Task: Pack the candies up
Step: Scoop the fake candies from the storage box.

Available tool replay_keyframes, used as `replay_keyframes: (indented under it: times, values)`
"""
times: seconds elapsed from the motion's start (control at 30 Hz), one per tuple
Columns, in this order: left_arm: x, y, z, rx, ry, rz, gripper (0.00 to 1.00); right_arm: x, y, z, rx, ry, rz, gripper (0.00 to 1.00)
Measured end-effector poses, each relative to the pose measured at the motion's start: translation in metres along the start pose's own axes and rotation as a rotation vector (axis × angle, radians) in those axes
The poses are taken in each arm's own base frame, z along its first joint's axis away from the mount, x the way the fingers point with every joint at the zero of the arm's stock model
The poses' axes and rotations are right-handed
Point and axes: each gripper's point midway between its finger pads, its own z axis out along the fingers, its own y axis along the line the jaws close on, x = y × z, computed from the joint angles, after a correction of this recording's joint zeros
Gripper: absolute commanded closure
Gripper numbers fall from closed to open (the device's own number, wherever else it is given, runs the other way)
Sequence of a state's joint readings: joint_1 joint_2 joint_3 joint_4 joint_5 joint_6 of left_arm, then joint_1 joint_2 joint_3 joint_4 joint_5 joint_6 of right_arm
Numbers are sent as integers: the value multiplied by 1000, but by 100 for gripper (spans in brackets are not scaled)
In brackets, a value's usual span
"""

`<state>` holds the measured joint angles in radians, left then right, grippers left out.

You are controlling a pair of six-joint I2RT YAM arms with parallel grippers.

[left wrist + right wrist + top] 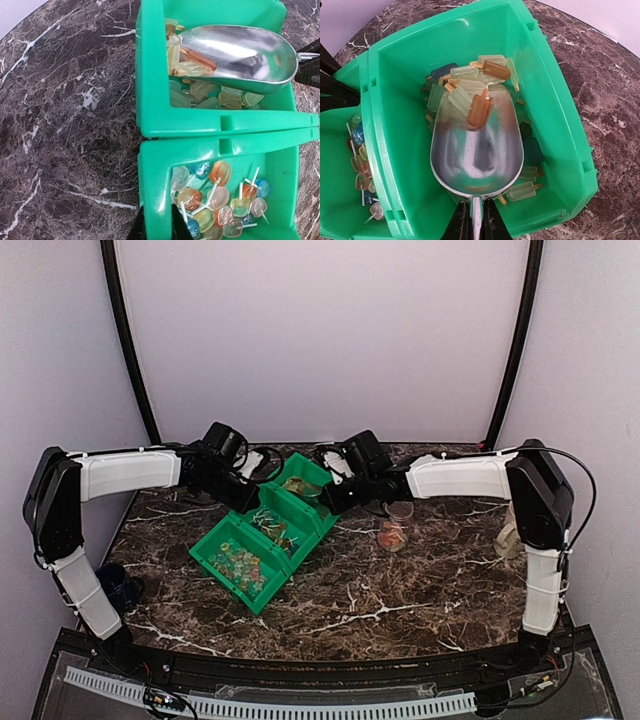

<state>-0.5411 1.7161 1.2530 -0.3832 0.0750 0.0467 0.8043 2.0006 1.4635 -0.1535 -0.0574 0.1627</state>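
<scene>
3 green bins [150,75], 1 steel scoop [475,150], candies [220,172] uncountable. Right jaws pinch the scoop's handle; left jaws pinch the middle bin [155,185] wall.

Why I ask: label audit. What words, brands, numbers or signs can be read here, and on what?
No text can be read in any view.
Each bin: plain green walls, no label.
Scoop: bare metal, no stamp visible.
Candies: no print legible; any marks are too small to tell.
</scene>
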Motion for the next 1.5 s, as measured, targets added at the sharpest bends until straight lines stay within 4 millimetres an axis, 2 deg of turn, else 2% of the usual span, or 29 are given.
replay_keyframes:
  times: [0.17,0.27,0.6,0.87,1.17,1.5]
  values:
    - [12,-3,4,24,16,-26,100,4,-5,12,30,-3,23,100]
    - [16,-9,3,61,17,-31,100,8,0,16,56,-29,-40,100]
    - [13,-7,-1,61,0,-42,100,14,-5,20,137,-140,-202,100]
    - [10,-12,-1,72,-6,-18,100,23,-11,8,165,-214,-221,100]
    - [-5,-11,-7,64,-40,-9,100,15,-13,-8,192,-249,-233,100]
    - [-14,-7,-10,39,-58,0,100,16,-10,-25,178,-226,-237,100]
